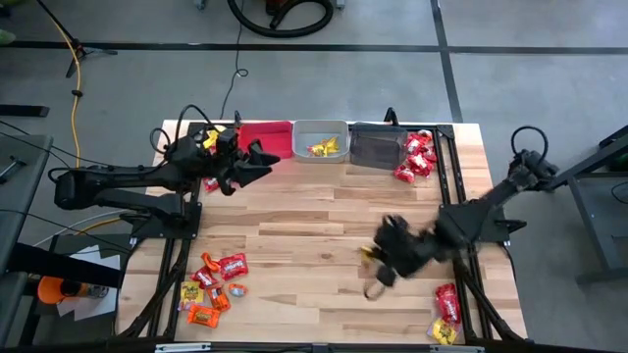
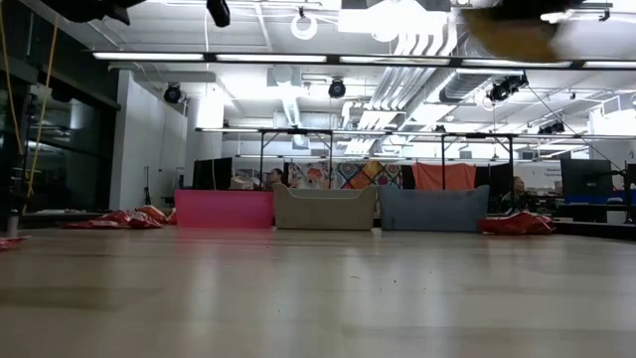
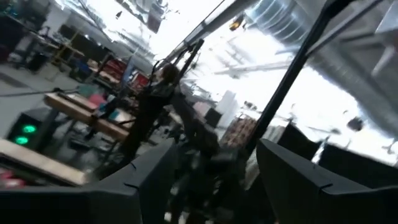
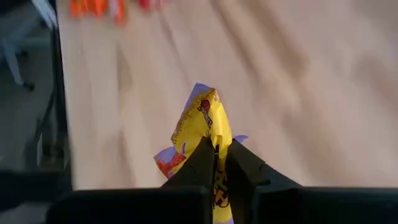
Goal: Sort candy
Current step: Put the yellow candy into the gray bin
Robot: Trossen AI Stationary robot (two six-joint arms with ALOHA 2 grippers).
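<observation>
Right end effector [image 4: 214,163] pinched tight on yellow candy [image 4: 202,124], held above bare middle of table [image 1: 294,221]. Left end effector [image 1: 263,160] partly open, nothing in it, sitting by red bin [image 1: 265,137]. More candy piles: near left corner [image 1: 211,284], near right corner [image 1: 446,312], beside dark bin [image 1: 378,145]

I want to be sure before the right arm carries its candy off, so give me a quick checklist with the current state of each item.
1. Right gripper shut on the yellow candy: ok.
2. Candy lifted off the table: ok.
3. Clear grey bin already holds yellow candy, has room: ok.
4. Left gripper open, hovering near the red bin, possibly in the way: not ok.
5. Dark bin upright: ok.
</observation>
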